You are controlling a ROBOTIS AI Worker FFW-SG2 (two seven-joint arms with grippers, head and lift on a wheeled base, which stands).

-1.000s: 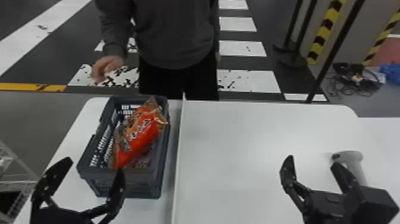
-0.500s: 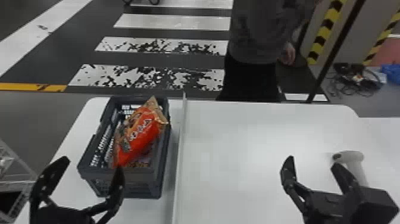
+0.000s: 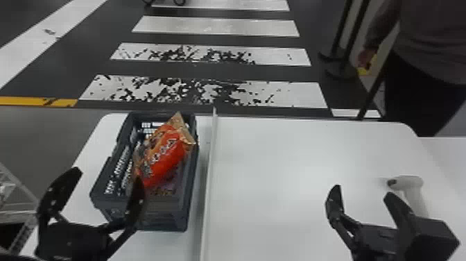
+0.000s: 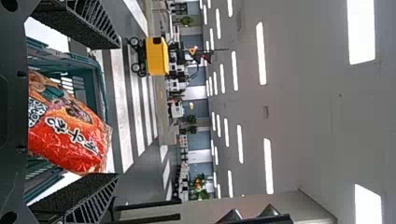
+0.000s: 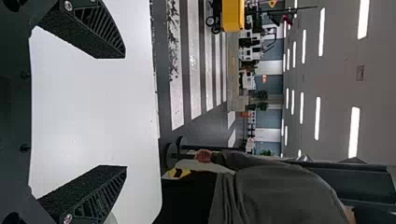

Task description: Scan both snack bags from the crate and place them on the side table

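My left gripper (image 3: 101, 185) stands open in front of the dark crate (image 3: 189, 204), with nothing between its fingers. In the crate a red-orange snack bag (image 3: 168, 156) leans with its top end over the crate's right side; a purplish item (image 3: 163, 191) lies under it, mostly covered. My right gripper (image 3: 362, 198) is open and empty over the white table's right part. A white handheld scanner (image 3: 412, 191) rests just beyond it. In the left wrist view, the snack bag (image 4: 70, 128) shows past the open left gripper (image 4: 114, 111). The right gripper (image 5: 123, 112) spans bare tabletop in its wrist view.
A thin raised divider (image 3: 208, 173) runs front to back on the white table (image 3: 277, 173), just right of the crate. A wire rack (image 3: 15, 204) stands at the far left. Another white surface (image 3: 447, 156) adjoins at the right.
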